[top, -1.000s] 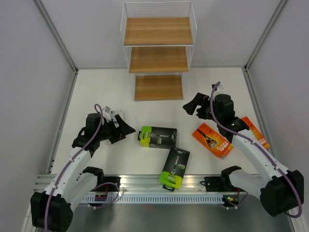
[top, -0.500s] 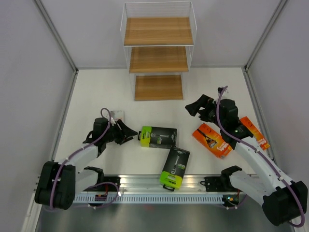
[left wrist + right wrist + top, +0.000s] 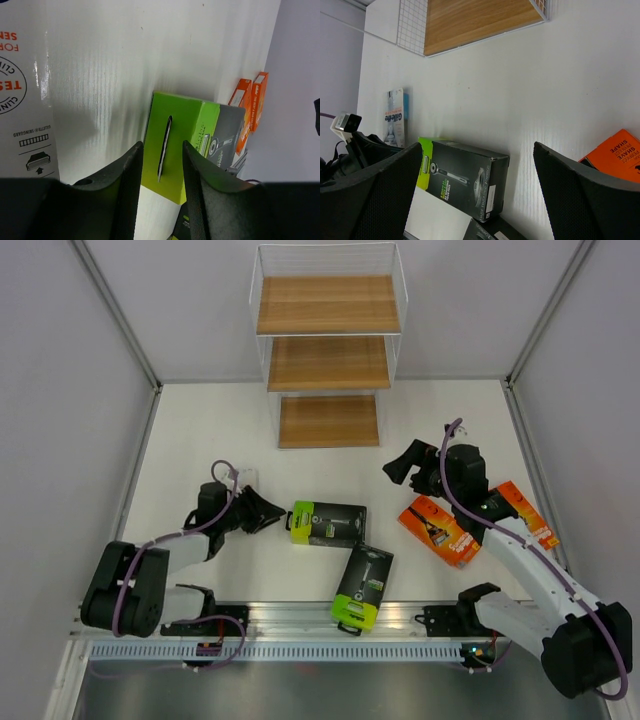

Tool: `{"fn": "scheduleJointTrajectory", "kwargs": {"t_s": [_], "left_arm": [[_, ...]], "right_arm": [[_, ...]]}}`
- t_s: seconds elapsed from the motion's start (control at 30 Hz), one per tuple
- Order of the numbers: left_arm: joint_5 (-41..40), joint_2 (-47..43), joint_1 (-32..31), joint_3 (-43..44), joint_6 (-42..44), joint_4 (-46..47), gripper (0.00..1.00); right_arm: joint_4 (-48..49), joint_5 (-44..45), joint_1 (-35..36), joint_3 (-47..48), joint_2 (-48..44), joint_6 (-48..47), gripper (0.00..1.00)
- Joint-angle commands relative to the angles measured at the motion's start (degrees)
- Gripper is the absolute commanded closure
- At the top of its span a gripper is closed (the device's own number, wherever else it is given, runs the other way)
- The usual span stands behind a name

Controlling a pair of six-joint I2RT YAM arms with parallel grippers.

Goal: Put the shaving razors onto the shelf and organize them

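orange pack (image 3: 619, 156), lower right, reads "shape"; blister pack (image 3: 396, 119) reads "gillette". left gripper (image 3: 161, 146) barely parted, right gripper (image 3: 477, 150) wide; both empty.

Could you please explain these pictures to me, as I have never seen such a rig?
Two robot arms are bolted at the near edge of a table. One picture looks down from above; the other two come from cameras on the wrists. On the table lie two black packs, two orange packs and a small blue pack of razors. The shelf stands bare at the far side. The left gripper is open at a black pack's green end; the right gripper hangs open. Nothing is held.
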Motion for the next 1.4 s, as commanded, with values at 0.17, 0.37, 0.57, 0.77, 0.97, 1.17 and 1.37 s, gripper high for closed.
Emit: {"fn": "scheduleJointTrajectory", "kwargs": {"t_s": [0.17,0.37,0.57,0.77,0.97,1.17,1.37], "left_arm": [[2.3,5.6,-0.2,-1.2,-1.1,9.0,0.60],[5.9,10.5,-0.5,-2.7,-3.4,17.7,0.64],[6.8,11.1,-1.6,-3.2,-4.0,19.8,0.64],[6.3,9.0,-2.6,-3.9,-3.8,19.8,0.64],[5.0,9.5,-3.2,-5.4,-2.3,19.6,0.69],[4.6,9.9,-3.5,-6.8,-2.7,21.8,0.72],[5.9,10.7,-3.6,-5.1,-1.9,24.9,0.98]], "right_arm": [[2.7,-1.6,0.1,0.7,2.0,0.2,0.02],[2.7,-1.6,0.1,0.5,2.0,-0.1,0.02],[3.9,-2.4,0.1,-1.4,2.0,1.8,0.02],[4.2,-2.5,0.1,-1.6,2.0,1.6,0.02],[4.0,-2.0,0.1,-2.1,1.5,0.9,0.02],[4.5,-2.3,0.1,-4.2,0.7,1.3,0.02],[5.6,-2.8,0.1,-4.0,1.1,1.5,0.02]]}}
